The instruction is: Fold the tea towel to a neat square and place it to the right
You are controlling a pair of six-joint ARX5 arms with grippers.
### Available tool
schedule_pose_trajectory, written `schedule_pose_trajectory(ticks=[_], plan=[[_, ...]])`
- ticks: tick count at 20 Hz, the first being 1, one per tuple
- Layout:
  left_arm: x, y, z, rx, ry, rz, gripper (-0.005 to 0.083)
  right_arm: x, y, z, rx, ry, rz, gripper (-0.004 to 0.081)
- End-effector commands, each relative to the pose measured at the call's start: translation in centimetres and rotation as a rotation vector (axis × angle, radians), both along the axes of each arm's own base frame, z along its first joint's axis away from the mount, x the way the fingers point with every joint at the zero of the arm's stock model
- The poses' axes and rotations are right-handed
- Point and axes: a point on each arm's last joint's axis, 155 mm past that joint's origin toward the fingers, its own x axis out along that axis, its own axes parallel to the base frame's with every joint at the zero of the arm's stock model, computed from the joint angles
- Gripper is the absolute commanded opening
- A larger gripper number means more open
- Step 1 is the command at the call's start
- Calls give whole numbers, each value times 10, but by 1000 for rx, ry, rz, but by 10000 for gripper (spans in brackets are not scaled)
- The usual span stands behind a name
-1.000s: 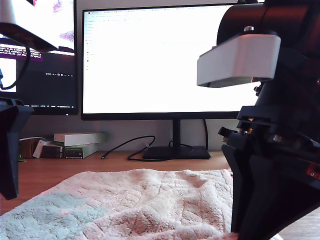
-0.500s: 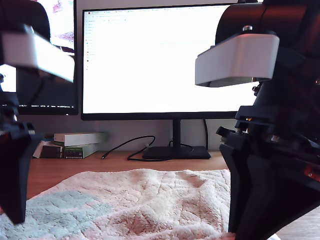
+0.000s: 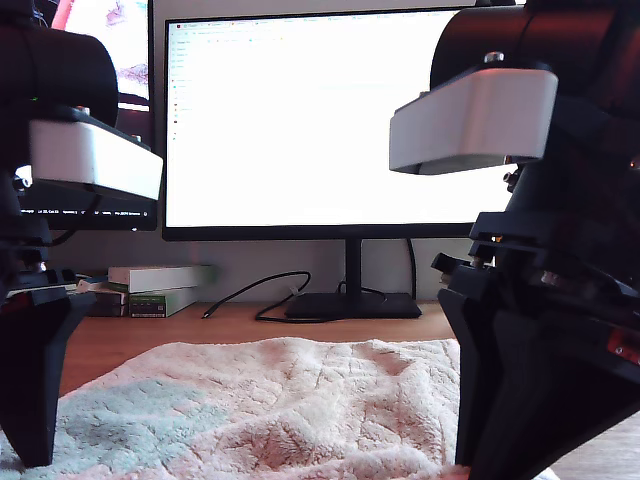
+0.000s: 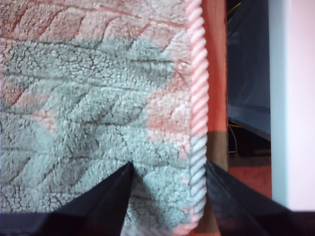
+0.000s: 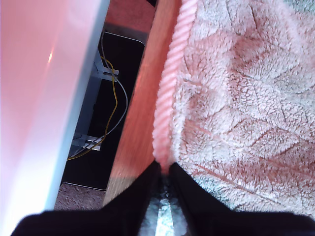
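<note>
Desk (image 3: 330, 322): carries the towel.
Towel (image 3: 280, 405): spread flat, reaching both sets of jaws.
First gripper (image 4: 167, 196): jaws apart, the corded edge (image 4: 198, 98) lying between them.
Second gripper (image 5: 162, 169): jaws pinched tight on the towel's edge.

tea towel (image 3: 270, 405) on desk (image 3: 330, 322), monitor (image 3: 320, 120) behind it, boxes (image 3: 160, 288) at exterior view's left
</note>
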Motion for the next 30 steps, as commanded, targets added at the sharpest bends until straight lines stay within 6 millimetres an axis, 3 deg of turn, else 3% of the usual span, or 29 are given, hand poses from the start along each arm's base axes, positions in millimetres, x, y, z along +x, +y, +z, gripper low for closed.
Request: schedule_pose_trajectory(ticks=[1, 12, 20, 25, 30], plan=[[-11, 7, -16, 47, 43, -11, 427, -9, -13, -19, -62, 35, -2, 9], [-33, 17, -18, 126, 94, -28, 403, -8, -12, -19, -57, 31, -2, 9], [-34, 15, -17, 123, 97, -27, 125, -8, -11, -18, -56, 29, -2, 9], [-39, 15, -15, 134, 107, -40, 75, -5, -13, -19, -67, 19, -11, 5], [-37, 6, 2, 128, 106, -25, 36, 2, -22, -16, -127, 28, -109, -11]])
